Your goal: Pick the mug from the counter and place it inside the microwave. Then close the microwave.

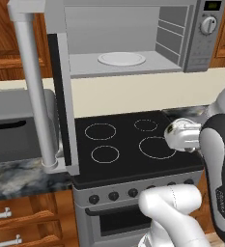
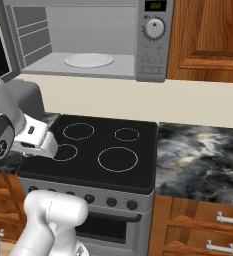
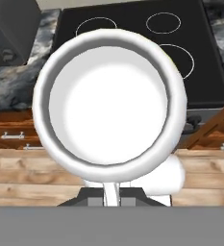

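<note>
Black stove (image 1: 128, 144), four ring burners, knob row (image 2: 110, 202) below; wooden cabinet (image 2: 208, 35) upper right.

No legible text; microwave (image 2: 83, 37) display digits too blurry to read

**Mug lifted, microwave open**

The mug (image 3: 109, 98) is white and round-mouthed with a pale inside, seen mouth-on in the hand view, above the counter's (image 3: 17, 84) front edge. The microwave (image 1: 181, 38) is a silver-grey box above the black stove, its door (image 1: 61, 96) swung wide open, its white round plate (image 1: 121, 59) bare.
</note>
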Robot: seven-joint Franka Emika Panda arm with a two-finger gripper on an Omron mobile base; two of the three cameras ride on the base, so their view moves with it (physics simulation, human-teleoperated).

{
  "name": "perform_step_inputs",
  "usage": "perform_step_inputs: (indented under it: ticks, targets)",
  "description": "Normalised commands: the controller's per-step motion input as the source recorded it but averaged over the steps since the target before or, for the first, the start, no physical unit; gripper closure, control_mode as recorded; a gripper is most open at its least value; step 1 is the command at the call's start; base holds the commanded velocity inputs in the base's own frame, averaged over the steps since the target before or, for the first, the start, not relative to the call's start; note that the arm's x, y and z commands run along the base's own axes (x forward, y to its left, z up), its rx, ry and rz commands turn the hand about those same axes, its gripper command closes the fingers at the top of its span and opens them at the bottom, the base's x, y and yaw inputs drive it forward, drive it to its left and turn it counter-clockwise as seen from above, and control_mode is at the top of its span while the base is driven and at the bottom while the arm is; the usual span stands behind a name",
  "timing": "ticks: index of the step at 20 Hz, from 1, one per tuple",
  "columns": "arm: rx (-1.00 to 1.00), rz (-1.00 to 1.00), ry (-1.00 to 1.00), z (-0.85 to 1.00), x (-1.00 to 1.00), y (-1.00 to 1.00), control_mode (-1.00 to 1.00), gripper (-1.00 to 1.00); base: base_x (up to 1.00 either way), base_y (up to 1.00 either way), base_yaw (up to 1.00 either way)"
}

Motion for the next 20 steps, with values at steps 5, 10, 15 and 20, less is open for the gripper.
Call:
perform_step_inputs:
  ticks: [5, 10, 15, 20]
  targets:
    - [0.00, 0.05, -0.14, 0.93, 0.10, 0.00, -1.00, 1.00, 0.00, 0.00, 0.00]
    - [0.00, 0.04, -0.14, 0.71, 0.71, 0.00, -1.00, 1.00, 0.00, 0.00, 0.00]
    - [0.00, 0.02, -0.06, 0.40, 0.96, 0.01, -1.00, 1.00, 0.00, 0.00, 0.00]
    - [0.00, 0.00, -0.02, 0.09, 0.81, 0.04, -1.00, 1.00, 0.00, 0.00, 0.00]
